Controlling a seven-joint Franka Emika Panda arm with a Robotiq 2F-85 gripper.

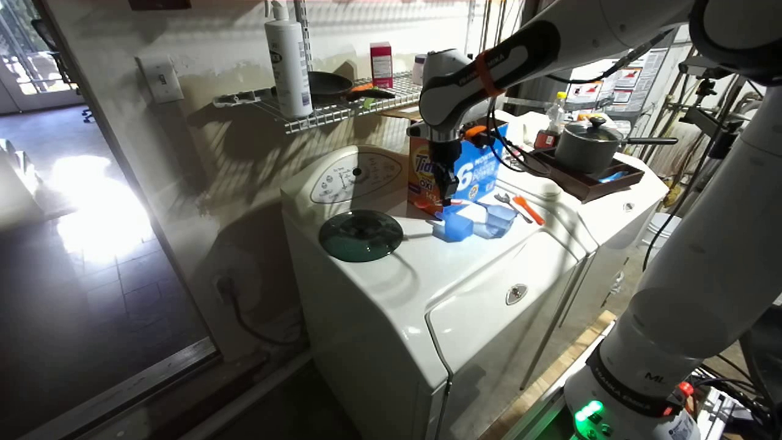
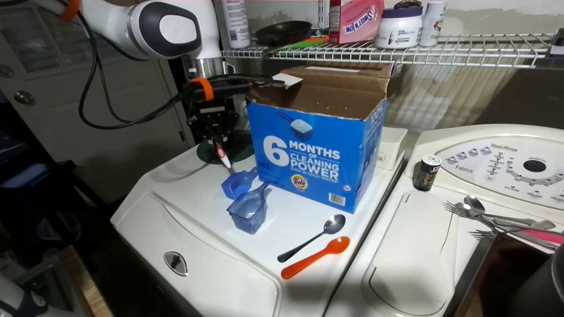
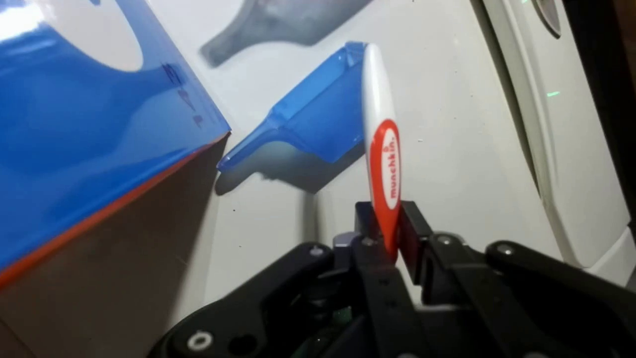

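My gripper (image 3: 390, 223) is shut on a red-and-white utensil (image 3: 382, 124) marked "munchkin", whose white end points away from the jaws. In the wrist view that end overlaps the edge of a blue scoop (image 3: 318, 114); whether they touch I cannot tell. The held utensil (image 2: 222, 155) also hangs from the gripper (image 2: 216, 136) in an exterior view, tilted, above the white washer top. Close beside the gripper stands the blue and orange Tide box (image 2: 308, 154), its flaps up. A second, clearer blue scoop (image 2: 249, 213) sits by the blue one. The utensil's far end is visible.
A dark green round plate (image 1: 360, 235) lies on the washer's left part in an exterior view. A dark spoon (image 2: 335, 224) and an orange spoon (image 2: 308, 259) lie before the box. A wire shelf (image 2: 476, 50) hangs above. A pot (image 1: 586, 150) stands on a brown tray (image 1: 583, 189).
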